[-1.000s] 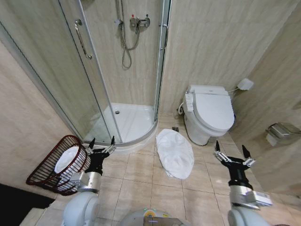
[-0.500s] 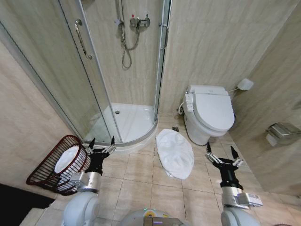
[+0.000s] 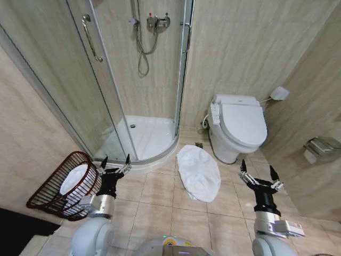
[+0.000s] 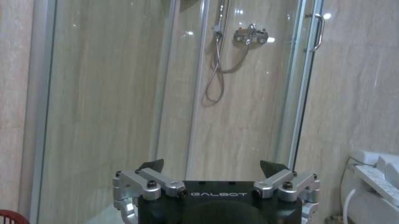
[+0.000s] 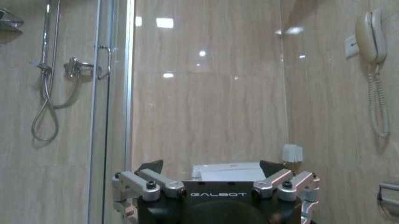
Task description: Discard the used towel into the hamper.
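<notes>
**Towel on the bathroom floor, both grippers raised and empty**

A white towel [image 3: 199, 172] lies crumpled on the tiled floor [image 3: 160, 205] between the curved base of the shower stall [image 3: 139, 136] and the toilet [image 3: 238, 133] — it touches neither gripper. The hamper [image 3: 51, 188], a dark reddish-brown basket of open woven bands, sits against the wall on the robot's left, well apart from that towel; something white already lies inside it.

The left gripper [image 3: 113, 163] is held up just beside the hamper's rim, pointing toward the shower door, its jaws spread apart with nothing between them. In the left wrist view the same gripper [image 4: 212, 166] faces the glass shower wall and the hose of the shower fitting [image 4: 247, 35].

The right gripper [image 3: 257, 174] hovers over the floor to the right of the towel, near the toilet's front — its jaws are also spread and empty. From the right wrist view, this gripper [image 5: 212, 166] points at the toilet's tank against the beige wall, with a wall phone [image 5: 368, 32] higher up.
</notes>
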Robot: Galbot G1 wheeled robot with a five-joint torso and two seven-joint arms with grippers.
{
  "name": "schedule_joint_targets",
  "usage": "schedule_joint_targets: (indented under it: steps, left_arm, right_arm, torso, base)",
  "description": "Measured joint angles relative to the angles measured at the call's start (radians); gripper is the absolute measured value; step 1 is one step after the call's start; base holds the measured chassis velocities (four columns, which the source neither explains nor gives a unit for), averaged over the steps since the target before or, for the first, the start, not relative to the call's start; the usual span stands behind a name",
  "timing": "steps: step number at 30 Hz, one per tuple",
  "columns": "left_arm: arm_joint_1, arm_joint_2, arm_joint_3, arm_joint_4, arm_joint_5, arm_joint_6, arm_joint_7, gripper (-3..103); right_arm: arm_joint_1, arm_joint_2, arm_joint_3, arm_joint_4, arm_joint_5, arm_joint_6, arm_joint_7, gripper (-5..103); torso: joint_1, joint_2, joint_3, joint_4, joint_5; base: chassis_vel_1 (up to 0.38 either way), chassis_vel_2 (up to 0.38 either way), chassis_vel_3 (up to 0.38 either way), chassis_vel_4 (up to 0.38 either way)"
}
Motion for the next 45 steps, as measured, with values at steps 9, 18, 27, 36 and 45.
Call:
schedule_joint_targets:
  steps: [9,18,27,36,45]
  left_arm:
    - [0.0,0.0,0.0,0.0,0.0,0.0,0.0,100]
    - [0.0,0.0,0.0,0.0,0.0,0.0,0.0,100]
    - [0.0,0.0,0.0,0.0,0.0,0.0,0.0,100]
    - [0.0,0.0,0.0,0.0,0.0,0.0,0.0,100]
    - [0.0,0.0,0.0,0.0,0.0,0.0,0.0,100]
  right_arm:
    - [-0.006,0.0,0.005,0.006,0.008,0.007,0.001,100]
    - [-0.018,0.0,0.004,0.017,0.013,0.008,-0.022,100]
    - [-0.019,0.0,0.008,0.017,0.021,0.017,-0.023,100]
    - [-0.021,0.003,0.018,0.001,0.012,0.06,-0.031,100]
    - [-0.021,0.002,0.013,0.002,0.002,0.071,-0.045,100]
  torso:
    - [-0.016,-0.038,-0.021,0.0,0.0]
    - [-0.022,-0.049,-0.027,0.0,0.0]
    - [-0.021,-0.047,-0.026,-0.0001,-0.0001]
    - [-0.019,-0.044,-0.024,0.0001,-0.0001]
    - [-0.019,-0.042,-0.023,0.0001,-0.0002]
  base:
    - [0.0,0.0,0.0,0.0]
    - [0.0,0.0,0.0,0.0]
    - [-0.016,0.024,0.018,-0.024]
    - [-0.152,0.148,0.147,-0.165]
    - [-0.064,0.03,0.029,-0.064]
